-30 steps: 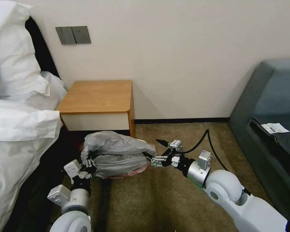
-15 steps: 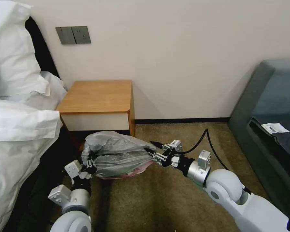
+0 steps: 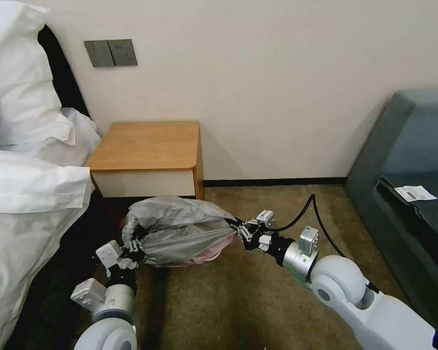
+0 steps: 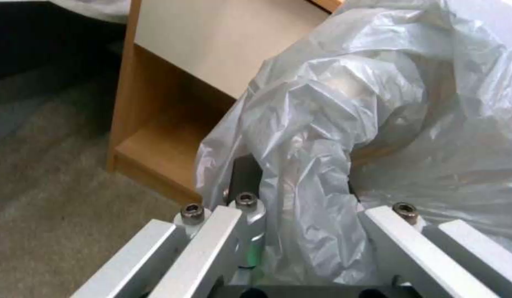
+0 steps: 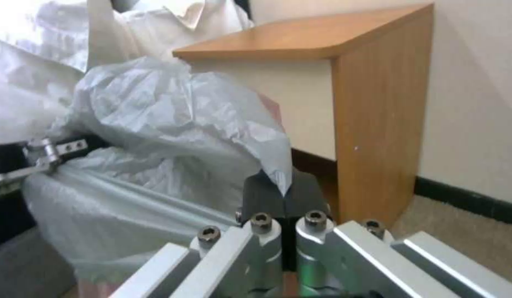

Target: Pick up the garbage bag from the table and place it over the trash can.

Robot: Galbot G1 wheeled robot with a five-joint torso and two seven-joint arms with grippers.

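Carpet covered the floor between white bedding point(image 3: 19, 194) at nine o'clock in the head view and a dark grey sofa point(image 3: 409, 160) at three o'clock, with the wooden nightstand point(image 3: 148, 146) against the wall at about eleven o'clock, its top bare. Below the nightstand, near the middle of that view, the garbage bag point(image 3: 177, 231) was held up and stretched between the two arms. The left gripper point(image 3: 134, 253), at about seven o'clock, was pressed together on a gathered fold at the bag's left edge; the left wrist view showed crinkled grey plastic bunched between its fingers point(image 4: 247, 207). The right gripper point(image 3: 238, 228), just right of centre, was pinched on a corner of the bag's right edge, and the right wrist view showed a point of plastic caught between its black pads point(image 5: 267, 194). A pink tint and a pale edge showed beneath the plastic, probably the trash can point(image 3: 207, 250), though the bag hid most of it. By my reading, the pickup was done and the bag was spread above the bin, while drawing its mouth down around the rim and letting go remained.
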